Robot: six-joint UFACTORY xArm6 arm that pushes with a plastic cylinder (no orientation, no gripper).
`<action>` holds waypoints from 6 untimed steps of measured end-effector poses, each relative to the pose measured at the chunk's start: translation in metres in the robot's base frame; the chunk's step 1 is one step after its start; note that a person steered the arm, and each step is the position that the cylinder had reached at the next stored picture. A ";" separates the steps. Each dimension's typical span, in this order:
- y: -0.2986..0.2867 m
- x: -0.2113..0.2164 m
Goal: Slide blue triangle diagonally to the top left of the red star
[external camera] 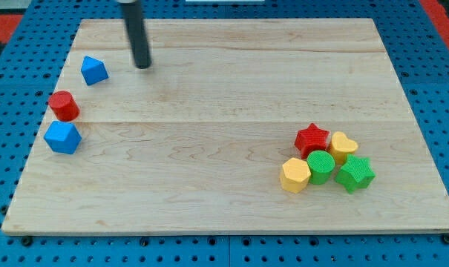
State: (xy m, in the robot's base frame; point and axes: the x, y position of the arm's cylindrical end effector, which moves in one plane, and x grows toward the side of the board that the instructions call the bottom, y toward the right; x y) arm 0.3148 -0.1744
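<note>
The blue triangle (94, 70) lies near the view's left edge of the wooden board (224, 193). The red star (312, 139) sits at the view's lower right, at the top left of a cluster of blocks. My tip (142, 66) stands on the board just right of the blue triangle, a short gap apart from it and slightly higher in the view. The red star is far off to the right of my tip.
A red cylinder (64, 105) and a blue cube lie below the blue triangle. A yellow heart (344, 145), green cylinder (320, 167), yellow hexagon (295, 176) and green star (355, 173) crowd around the red star.
</note>
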 end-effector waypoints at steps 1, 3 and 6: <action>-0.015 -0.030; -0.127 -0.051; -0.003 0.033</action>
State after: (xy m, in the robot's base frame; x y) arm 0.3476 -0.1776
